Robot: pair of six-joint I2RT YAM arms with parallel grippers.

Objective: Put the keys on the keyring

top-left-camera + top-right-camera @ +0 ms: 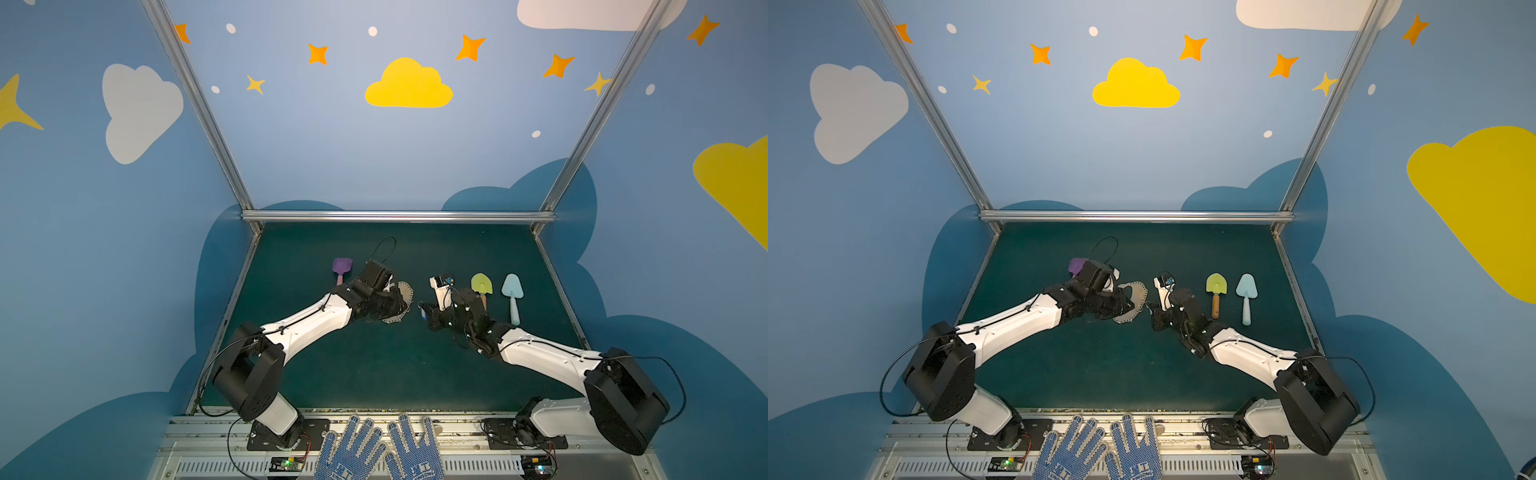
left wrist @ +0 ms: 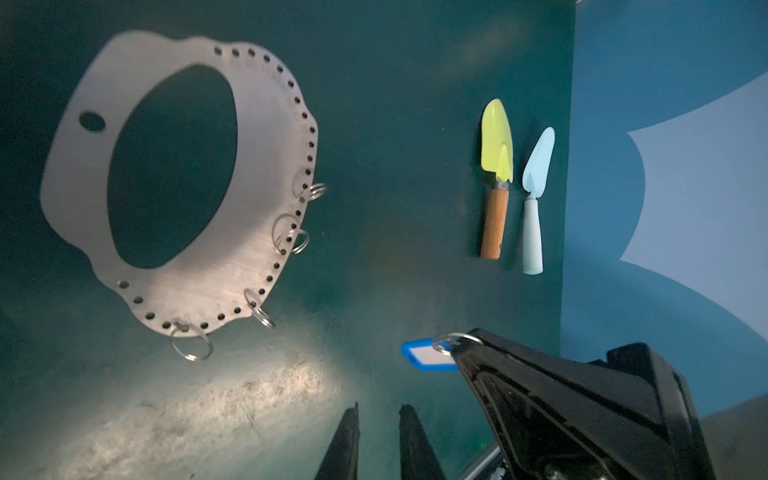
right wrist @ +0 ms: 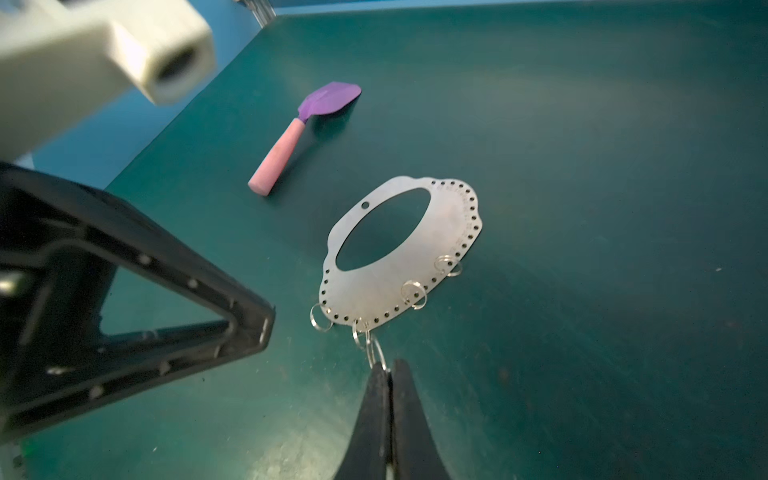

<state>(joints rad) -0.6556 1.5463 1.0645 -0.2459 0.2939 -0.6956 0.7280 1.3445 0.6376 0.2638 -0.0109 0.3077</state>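
You are at the threading step. Your right pincer is clamped tight on the wire loop of the keys, and their blue tag with its white label sticks out past the tip. The metal key itself is hidden. The loop sits a little clear of one small ring on the near edge of the keyring, which lies flat on the mat. The two are not linked yet.

Your left pincer hovers by the keyring, fingers slightly apart and empty. Next, I judge, you need the left to pin the band while the right works the loop's split onto the small ring, a fine twisting move.

The dark green mat is scuffed pale near you. A purple shovel, a green shovel and a pale blue shovel lie on it. Blue walls with clouds and stars close it in, and gloves lie at the front.
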